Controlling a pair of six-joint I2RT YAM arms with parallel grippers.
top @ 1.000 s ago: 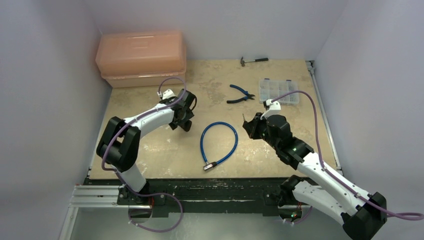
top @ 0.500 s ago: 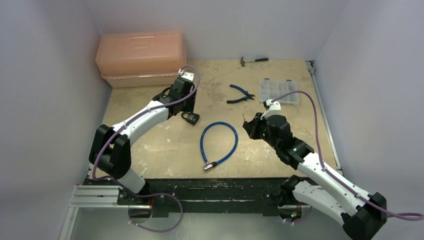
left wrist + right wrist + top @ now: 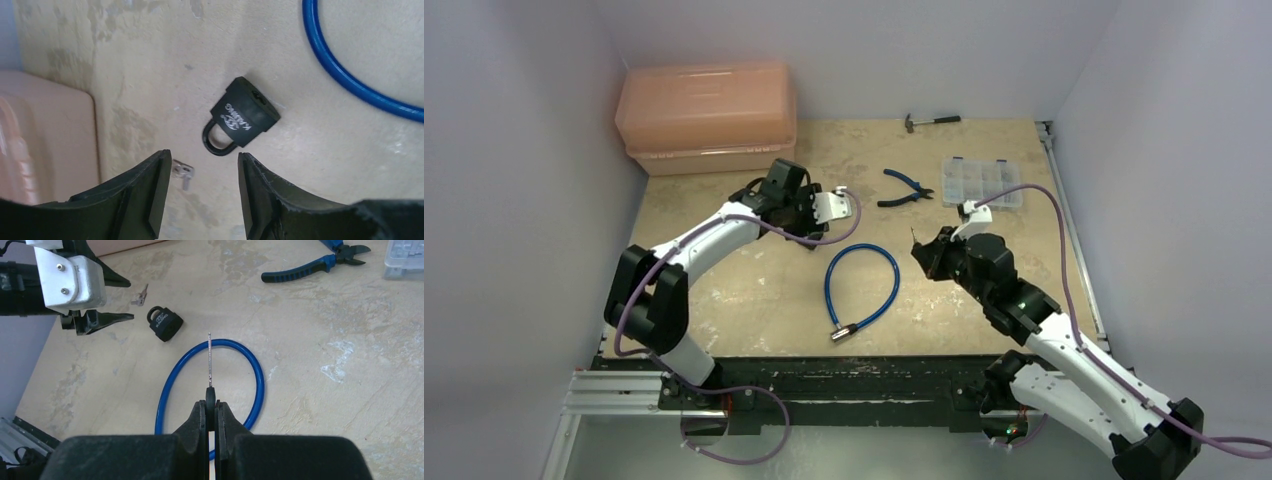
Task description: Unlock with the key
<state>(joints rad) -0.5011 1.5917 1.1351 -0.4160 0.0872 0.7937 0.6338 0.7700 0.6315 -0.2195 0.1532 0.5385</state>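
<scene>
Even, soft overhead light; faint shadows; no glare; wrist-view foregrounds slightly blurred.

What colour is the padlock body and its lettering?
Black padlock with white lettering; clearest in the left wrist view.

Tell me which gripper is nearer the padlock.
Left. The left gripper, jaws open, sits just short of the padlock, which lies ahead of its fingertips. The right gripper, shut on the key, is farther off, across the blue cable loop.
</scene>
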